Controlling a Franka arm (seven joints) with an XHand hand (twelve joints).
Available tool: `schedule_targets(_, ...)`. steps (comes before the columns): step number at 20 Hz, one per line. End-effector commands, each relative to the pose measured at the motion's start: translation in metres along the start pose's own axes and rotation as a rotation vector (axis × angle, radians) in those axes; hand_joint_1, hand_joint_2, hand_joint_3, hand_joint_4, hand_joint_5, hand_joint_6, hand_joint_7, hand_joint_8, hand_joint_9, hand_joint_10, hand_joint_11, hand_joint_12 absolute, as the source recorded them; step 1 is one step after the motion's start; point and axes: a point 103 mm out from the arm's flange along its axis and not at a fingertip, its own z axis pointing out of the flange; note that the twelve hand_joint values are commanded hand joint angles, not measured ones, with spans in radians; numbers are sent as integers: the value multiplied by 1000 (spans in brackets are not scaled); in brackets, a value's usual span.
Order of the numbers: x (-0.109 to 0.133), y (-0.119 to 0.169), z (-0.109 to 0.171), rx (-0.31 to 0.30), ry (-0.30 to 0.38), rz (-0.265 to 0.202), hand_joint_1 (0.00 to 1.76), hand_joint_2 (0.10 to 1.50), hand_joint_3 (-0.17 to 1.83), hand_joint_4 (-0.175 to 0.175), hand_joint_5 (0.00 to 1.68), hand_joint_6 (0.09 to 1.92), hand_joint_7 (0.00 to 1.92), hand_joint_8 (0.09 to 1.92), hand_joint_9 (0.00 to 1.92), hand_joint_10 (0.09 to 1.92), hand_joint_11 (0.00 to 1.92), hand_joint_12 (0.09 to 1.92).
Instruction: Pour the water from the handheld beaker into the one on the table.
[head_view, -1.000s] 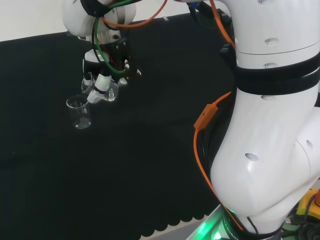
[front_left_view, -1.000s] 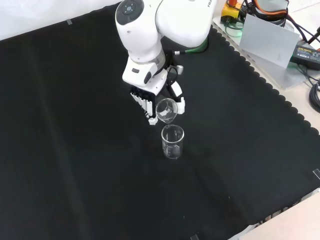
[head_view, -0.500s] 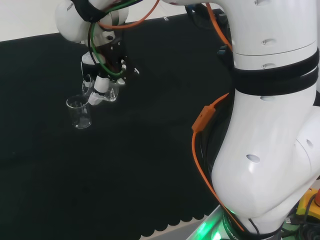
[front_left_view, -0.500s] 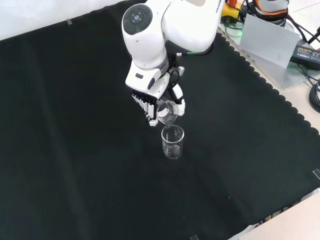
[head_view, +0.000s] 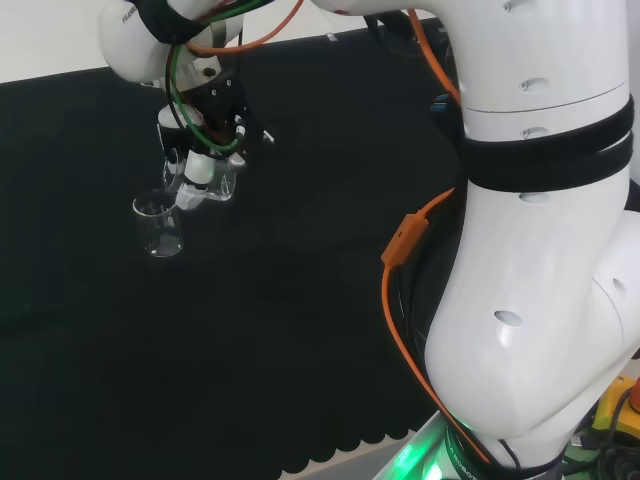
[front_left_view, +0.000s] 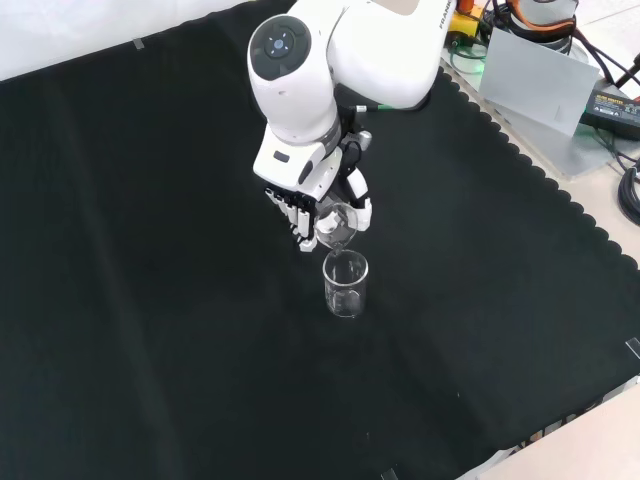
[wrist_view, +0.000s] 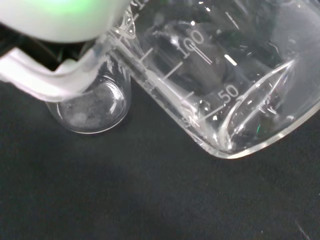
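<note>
Hand (front_left_view: 318, 205) over the black worktop (front_left_view: 150, 300), fingers (front_left_view: 298, 215) curled round a tilted beaker (front_left_view: 333, 225), lip just above the standing beaker (front_left_view: 345, 285).

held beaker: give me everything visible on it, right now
The held beaker is clear glass or plastic with white graduation marks and a flared rim. The hand has its fingers curled round it. It is tipped well over, and in the front view its lip hangs just above the rim of the upright table beaker. In the wrist view some clear liquid seems to pool along its lower wall near the base; I cannot make out a stream. The head view shows it beside and slightly above the table beaker.
</note>
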Motion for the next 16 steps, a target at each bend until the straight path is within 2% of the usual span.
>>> schedule_targets(1,4,0,-2,7,-11,1,1199,531,736,50,1599,87,1882,87,1886,87,1637,583)
schedule_targets(11,15,-2,-8,31,-87,0,1198,532,734,52,1599,87,1883,87,1888,87,1642,583)
schedule_targets(16,19,-1,-14,47,-99,1,1198,532,733,54,1600,87,1884,87,1889,87,1642,583)
